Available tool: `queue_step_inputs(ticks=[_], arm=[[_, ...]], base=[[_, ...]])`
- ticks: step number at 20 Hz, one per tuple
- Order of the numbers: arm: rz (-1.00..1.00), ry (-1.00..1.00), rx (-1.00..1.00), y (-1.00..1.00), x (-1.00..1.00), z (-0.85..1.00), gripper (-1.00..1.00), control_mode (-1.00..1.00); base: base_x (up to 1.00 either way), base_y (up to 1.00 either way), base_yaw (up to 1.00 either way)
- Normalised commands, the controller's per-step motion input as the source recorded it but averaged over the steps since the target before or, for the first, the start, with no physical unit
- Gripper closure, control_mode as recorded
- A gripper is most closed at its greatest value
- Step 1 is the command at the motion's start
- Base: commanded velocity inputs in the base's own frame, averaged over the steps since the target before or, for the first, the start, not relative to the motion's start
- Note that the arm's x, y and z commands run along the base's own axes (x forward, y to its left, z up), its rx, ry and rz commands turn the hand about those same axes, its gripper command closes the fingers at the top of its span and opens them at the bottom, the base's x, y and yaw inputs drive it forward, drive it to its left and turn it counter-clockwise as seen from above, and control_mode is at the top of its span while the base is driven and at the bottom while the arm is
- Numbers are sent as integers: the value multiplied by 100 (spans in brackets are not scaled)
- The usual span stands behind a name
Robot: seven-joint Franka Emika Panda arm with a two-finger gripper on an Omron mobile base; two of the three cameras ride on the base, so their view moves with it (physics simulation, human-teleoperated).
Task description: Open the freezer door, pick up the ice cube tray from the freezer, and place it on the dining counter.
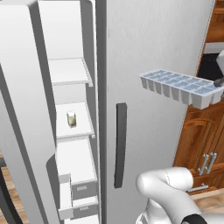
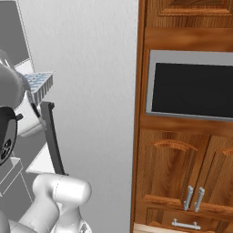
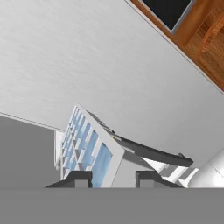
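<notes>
Left base view first: the freezer door (image 1: 19, 109) is swung wide open at the left, and the freezer (image 1: 72, 131) shows two white shelves with two grey-fronted drawers below them. One small yellowish jar (image 1: 71, 119) sits alone on the lower shelf. The one ice cube tray (image 1: 181, 88) is out of the freezer, up in the air in front of the plain fridge door (image 1: 153, 52), roughly level, with two rows of blue cells. Its right end meets the gripper (image 1: 218, 82) at the picture's edge. That door has one dark bar handle (image 1: 120, 144).

Right base view: one end of the tray pokes out beside the arm at the left. Further right there's a wooden cabinet (image 2: 182, 173) with one built-in oven (image 2: 193, 86) and two small silver pulls (image 2: 194, 199) side by side.

Hand view: two dark fingertips (image 3: 78, 178) come up at the bottom with the tray's near end sitting between them, so the claw is part-way closed and clamped on the tray, I think, though the contact itself is hard to see. The tray runs away from the hand across the silver door.
</notes>
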Motion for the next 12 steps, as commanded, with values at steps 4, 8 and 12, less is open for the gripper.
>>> queue_step_inputs(ticks=[4,8,12], arm=[[-6,0,0,-40,0,0,100,-100],[-7,0,0,-22,-2,0,100,100],[0,0,0,0,0,0,100,100]], base=[[0,0,0],[-6,-26,-15],[-9,-54,-39]])
